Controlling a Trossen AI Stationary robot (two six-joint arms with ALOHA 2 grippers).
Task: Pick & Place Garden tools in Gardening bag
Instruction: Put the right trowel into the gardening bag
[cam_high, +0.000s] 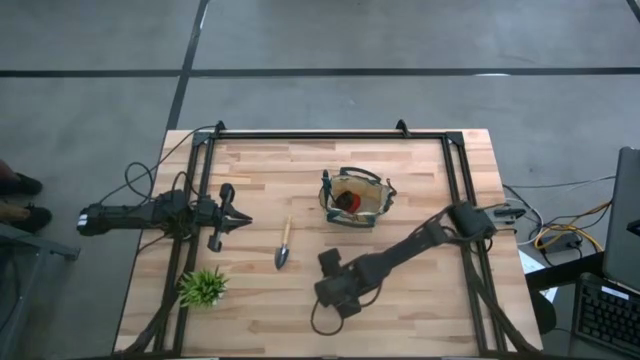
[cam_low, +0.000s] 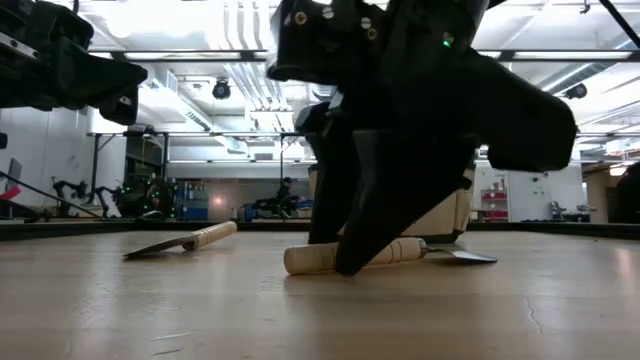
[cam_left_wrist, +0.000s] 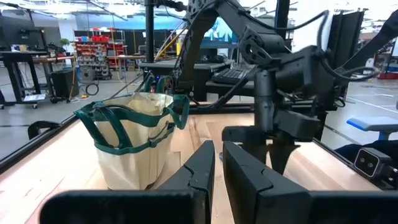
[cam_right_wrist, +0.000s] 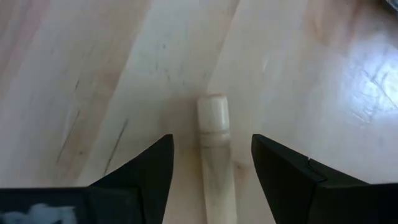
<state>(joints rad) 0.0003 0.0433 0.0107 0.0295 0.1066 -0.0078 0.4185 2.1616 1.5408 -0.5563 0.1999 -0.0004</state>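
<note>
Left gripper (cam_high: 240, 221) at left-centre of the high view, fingers nearly closed, a thin gap, holding nothing. One trowel (cam_high: 284, 245) lies just right of it, centre frame. Gardening bag (cam_high: 357, 198) stands upper centre, red item (cam_high: 346, 201) inside. Right gripper (cam_high: 330, 293) lower centre, fingers spread wide, straddling second trowel's handle (cam_right_wrist: 214, 155), not gripping it.

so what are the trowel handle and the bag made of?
Trowel handle: looks like pale unpainted wood, matte, with a turned groove near its rounded end. Bag: seems tan canvas, soft and creased, with dark green fabric handles and trim.
</note>
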